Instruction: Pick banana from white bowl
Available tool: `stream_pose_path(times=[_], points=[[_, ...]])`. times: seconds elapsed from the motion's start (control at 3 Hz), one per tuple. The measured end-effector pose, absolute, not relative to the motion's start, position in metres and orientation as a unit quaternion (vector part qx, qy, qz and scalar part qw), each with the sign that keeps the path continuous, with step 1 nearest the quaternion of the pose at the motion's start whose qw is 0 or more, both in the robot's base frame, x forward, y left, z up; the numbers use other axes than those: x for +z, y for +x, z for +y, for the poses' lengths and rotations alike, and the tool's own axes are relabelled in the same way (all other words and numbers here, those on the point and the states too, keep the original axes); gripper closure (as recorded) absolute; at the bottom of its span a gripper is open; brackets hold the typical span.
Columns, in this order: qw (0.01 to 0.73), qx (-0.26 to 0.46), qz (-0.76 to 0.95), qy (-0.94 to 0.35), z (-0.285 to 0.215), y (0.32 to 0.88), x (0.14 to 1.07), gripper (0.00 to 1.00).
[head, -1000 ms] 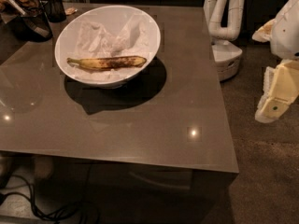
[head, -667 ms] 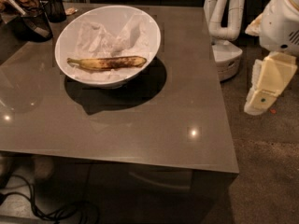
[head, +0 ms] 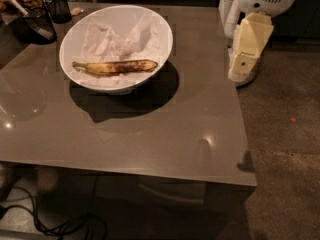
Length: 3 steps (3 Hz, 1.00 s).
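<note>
The banana [head: 115, 67], yellow with heavy brown spotting, lies lengthwise in the white bowl [head: 165, 34], resting on crumpled white paper, with its stem to the left. The bowl stands on the far left part of the grey-brown table [head: 150, 129]. My gripper [head: 243, 64], a cream block under a white arm, hangs just past the table's right edge. It is well to the right of the bowl, about level with it, and touches nothing.
Dark glass cups [head: 37, 24] stand at the table's far left corner, close to the bowl. A white object [head: 227, 9] stands on the floor behind my gripper. Black cables [head: 60, 224] lie on the floor under the table's front left.
My gripper has moved left and upward in view, from the right side of the frame to the table's right edge. Bowl and banana have not moved.
</note>
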<state>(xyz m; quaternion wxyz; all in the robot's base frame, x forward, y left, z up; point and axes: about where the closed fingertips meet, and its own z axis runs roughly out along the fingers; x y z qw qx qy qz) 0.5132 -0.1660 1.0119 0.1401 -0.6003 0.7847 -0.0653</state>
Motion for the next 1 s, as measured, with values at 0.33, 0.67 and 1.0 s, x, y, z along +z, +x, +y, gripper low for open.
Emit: stream_pose_path(times=[0.33,0.67,1.0], points=[[0.161,-0.069,0.776,-0.606,-0.152,0.523,1.022,0.0],[0.178,-0.055,0.769,-0.611,-0.145,0.532,1.023,0.0],[0.199,-0.022,0.753,-0.627,-0.093,0.576,1.038,0.0]])
